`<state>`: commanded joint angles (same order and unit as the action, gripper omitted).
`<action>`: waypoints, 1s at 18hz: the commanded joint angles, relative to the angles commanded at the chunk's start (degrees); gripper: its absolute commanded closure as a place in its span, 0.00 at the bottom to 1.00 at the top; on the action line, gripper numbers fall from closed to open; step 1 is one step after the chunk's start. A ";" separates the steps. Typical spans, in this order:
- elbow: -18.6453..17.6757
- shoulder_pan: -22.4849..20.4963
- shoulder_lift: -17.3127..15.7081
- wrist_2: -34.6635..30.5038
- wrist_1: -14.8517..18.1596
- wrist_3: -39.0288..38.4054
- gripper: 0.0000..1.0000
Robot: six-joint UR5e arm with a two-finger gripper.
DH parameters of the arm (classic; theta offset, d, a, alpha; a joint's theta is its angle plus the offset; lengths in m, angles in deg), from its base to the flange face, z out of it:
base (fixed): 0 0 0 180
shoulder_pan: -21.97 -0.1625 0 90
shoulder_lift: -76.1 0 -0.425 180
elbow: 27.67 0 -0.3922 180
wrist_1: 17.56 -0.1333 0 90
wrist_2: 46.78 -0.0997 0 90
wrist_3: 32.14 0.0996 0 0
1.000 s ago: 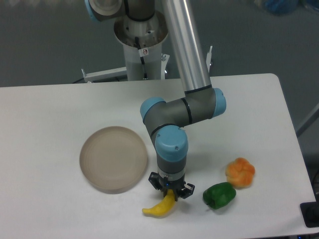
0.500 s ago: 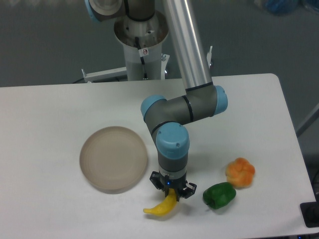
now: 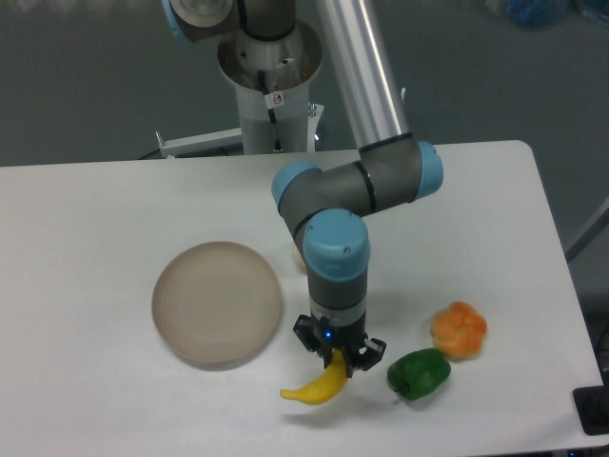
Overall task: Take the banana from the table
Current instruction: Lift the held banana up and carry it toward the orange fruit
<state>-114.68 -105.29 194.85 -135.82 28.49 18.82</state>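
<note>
Banana point(image 3: 317, 385) now hangs a bit higher and more to the right than a moment ago, its top end pinched tight in the gripper point(image 3: 339, 360) above the white table point(image 3: 95, 238), so the lift looks started.

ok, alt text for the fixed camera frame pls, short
A UR5e arm's gripper is closed on one end of a yellow banana near the front edge of a white table. A round beige plate sits to its left; a green pepper and an orange pepper to its right.
</note>
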 joint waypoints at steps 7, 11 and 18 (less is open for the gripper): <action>-0.36 -7.92 -5.64 0.00 2.99 12.48 0.76; 0.79 -9.23 -5.99 0.00 3.08 16.27 0.76; 0.26 -11.26 -6.26 -0.44 2.90 19.97 0.76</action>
<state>-114.42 -116.55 188.60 -136.25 31.39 38.79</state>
